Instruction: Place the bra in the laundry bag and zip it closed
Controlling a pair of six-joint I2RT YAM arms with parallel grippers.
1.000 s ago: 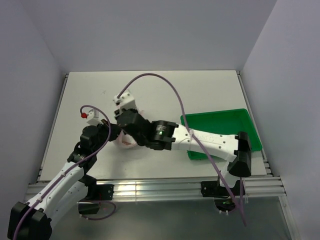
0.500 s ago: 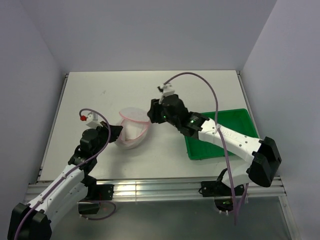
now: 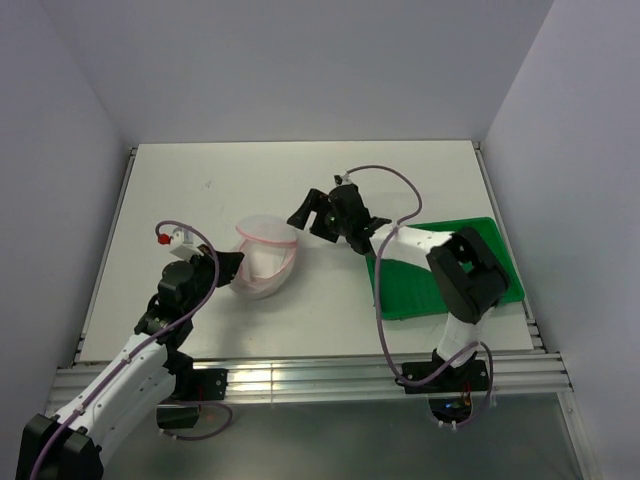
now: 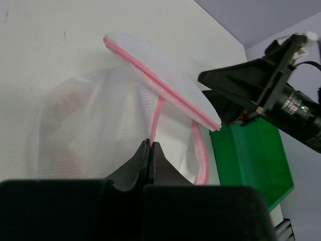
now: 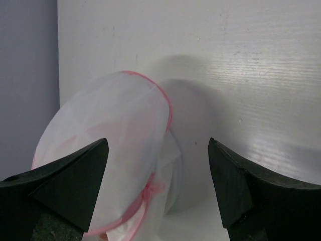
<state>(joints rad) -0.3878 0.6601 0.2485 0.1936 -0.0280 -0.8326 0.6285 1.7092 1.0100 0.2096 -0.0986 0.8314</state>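
Currently the left gripper [image 4: 150,144] is pinching the pink trim of the laundry bag [image 3: 265,258], the right gripper [image 5: 158,144] hovering wide open at its two o'clock.

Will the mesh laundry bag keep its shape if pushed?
Probably floppy: the laundry bag is thin see-through mesh, held by one pink strap in the left claw. Likely light, so a push would slide or crumple it.

- A robot lab test cell: a bare white table [image 3: 300,175] is boxed in on the left, far and right sides by plain pale walls [image 3: 300,70].
- Aluminium rails [image 3: 300,375] line the near edge, where the left arm [image 3: 120,365] and right arm [image 3: 455,275] are mounted, trailing purple cables [image 3: 376,305].
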